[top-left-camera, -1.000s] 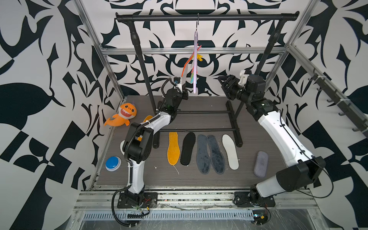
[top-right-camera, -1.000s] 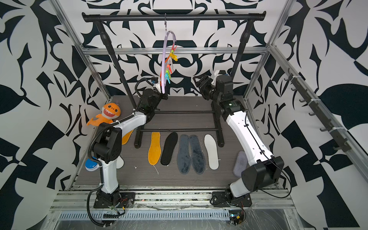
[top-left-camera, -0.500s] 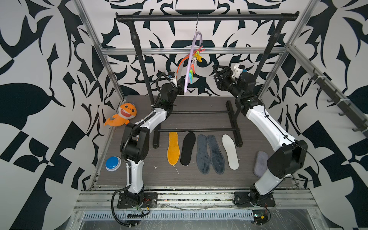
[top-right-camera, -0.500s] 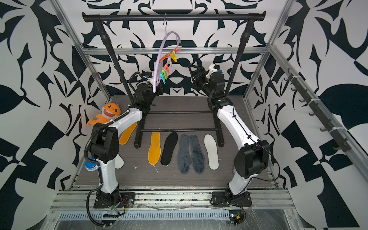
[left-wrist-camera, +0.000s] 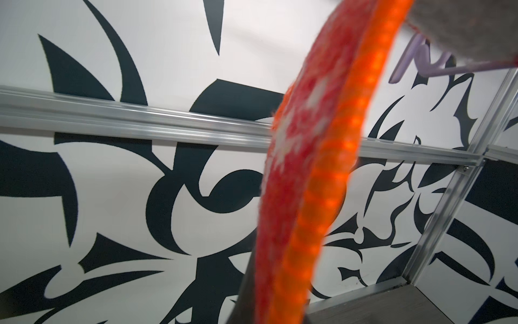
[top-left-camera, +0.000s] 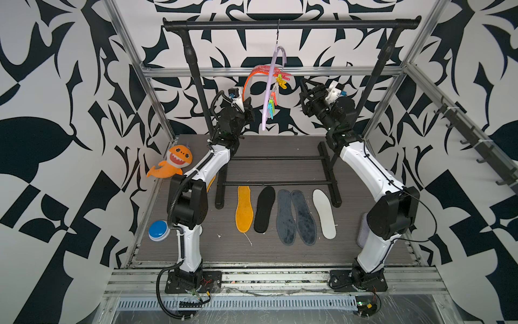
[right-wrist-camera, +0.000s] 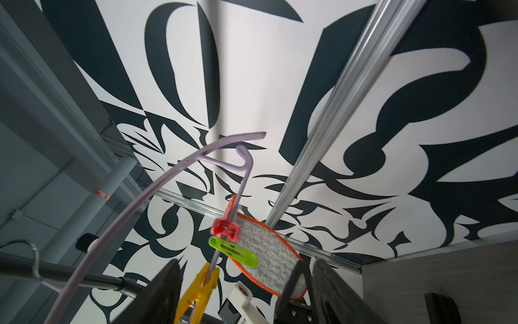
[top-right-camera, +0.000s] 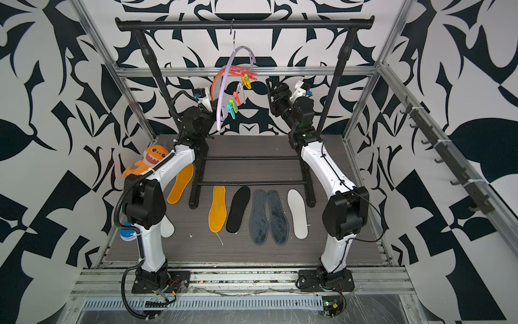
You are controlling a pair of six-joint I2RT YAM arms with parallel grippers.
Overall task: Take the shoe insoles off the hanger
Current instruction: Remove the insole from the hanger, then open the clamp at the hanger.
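The lilac hanger (top-left-camera: 268, 92) hangs twisted from the rail in both top views (top-right-camera: 224, 92). A grey insole with an orange rim (top-left-camera: 248, 81) is clipped to it by a red peg (right-wrist-camera: 225, 228). My left gripper (top-left-camera: 243, 105) is shut on that insole's lower end (left-wrist-camera: 322, 182). My right gripper (top-left-camera: 304, 89) is open just right of the pegs, its fingers (right-wrist-camera: 157, 294) wide apart with nothing gripped. On the floor lie an orange insole (top-left-camera: 244, 210), a black one (top-left-camera: 265, 209), two dark grey-blue ones (top-left-camera: 294, 216) and a white one (top-left-camera: 324, 213). Another orange one (top-right-camera: 180, 183) and a white one (top-right-camera: 167, 227) lie by the left arm.
The black clothes rail (top-left-camera: 291, 24) spans the back, its base bars (top-left-camera: 277, 183) on the floor. An orange plush shark (top-left-camera: 175, 161) and a blue button (top-left-camera: 159, 230) sit at the left edge. A lilac-grey pad (top-left-camera: 363, 232) lies behind the right arm.
My left gripper has moved up and left with the insole's end, and the hanger has swung and turned with it. My right gripper has risen and moved left towards the pegs.
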